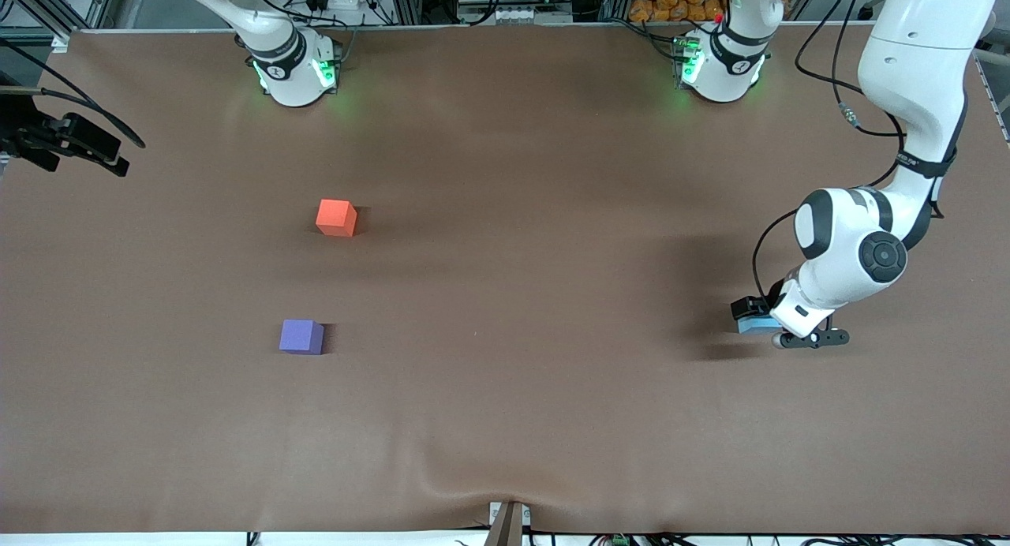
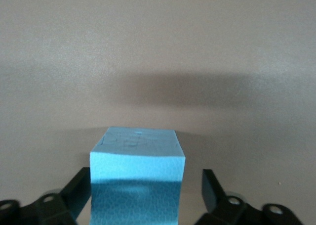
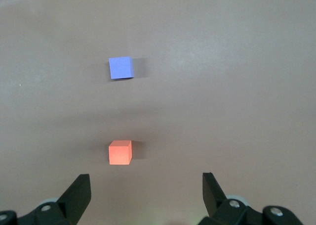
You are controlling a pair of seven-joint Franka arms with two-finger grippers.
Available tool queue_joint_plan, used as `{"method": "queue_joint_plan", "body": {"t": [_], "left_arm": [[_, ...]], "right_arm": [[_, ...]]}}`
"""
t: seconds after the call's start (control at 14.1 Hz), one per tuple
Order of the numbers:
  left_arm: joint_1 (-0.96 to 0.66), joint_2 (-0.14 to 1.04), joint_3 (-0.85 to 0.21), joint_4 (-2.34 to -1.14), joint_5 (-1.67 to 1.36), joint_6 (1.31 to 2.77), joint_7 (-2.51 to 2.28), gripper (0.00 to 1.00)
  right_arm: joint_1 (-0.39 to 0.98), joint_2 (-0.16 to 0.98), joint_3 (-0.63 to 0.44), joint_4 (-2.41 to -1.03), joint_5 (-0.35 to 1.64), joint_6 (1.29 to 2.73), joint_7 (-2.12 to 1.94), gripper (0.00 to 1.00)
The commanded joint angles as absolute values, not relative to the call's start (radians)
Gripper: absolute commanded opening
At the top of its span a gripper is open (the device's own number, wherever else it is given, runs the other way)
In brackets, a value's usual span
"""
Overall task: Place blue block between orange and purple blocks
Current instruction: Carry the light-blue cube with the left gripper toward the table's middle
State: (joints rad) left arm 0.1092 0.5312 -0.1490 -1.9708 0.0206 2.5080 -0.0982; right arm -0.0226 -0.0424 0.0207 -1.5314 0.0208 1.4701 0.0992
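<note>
Three cubes — orange block (image 1: 336, 217), purple block (image 1: 301, 336), blue block (image 2: 137, 178) between spread left hand (image 2: 145, 198) fingers; right hand (image 3: 146, 195) open.

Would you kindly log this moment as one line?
left end effector: open around blue block | right end effector: open above orange block, purple block | placement: not yet done

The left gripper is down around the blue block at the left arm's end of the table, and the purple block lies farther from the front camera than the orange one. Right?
Not quite. In the front view the purple block lies nearer the camera than the orange block. The left gripper does straddle the blue block.
</note>
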Motion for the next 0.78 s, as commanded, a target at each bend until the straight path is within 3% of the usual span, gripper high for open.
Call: {"method": "queue_joint_plan", "body": {"t": [0.0, 0.07, 0.42, 0.71], "left_arm": [[0.097, 0.545, -0.149, -1.954, 0.04, 2.523, -0.129, 0.27], [0.074, 0.545, -0.147, -1.954, 0.04, 2.523, -0.17, 0.0], [-0.067, 0.512, -0.152, -1.948, 0.043, 2.513, -0.272, 0.0], [-0.295, 0.546, -0.152, -1.792, 0.031, 2.389, -0.282, 0.0]], "right_arm": [[-0.048, -0.06, 0.032, -1.545, 0.043, 1.47, 0.084, 1.0], [-0.048, -0.06, 0.032, -1.545, 0.043, 1.468, 0.084, 1.0], [-0.048, -0.06, 0.032, -1.545, 0.043, 1.468, 0.084, 1.0], [-0.048, -0.06, 0.032, -1.545, 0.043, 1.468, 0.084, 1.0]]}}
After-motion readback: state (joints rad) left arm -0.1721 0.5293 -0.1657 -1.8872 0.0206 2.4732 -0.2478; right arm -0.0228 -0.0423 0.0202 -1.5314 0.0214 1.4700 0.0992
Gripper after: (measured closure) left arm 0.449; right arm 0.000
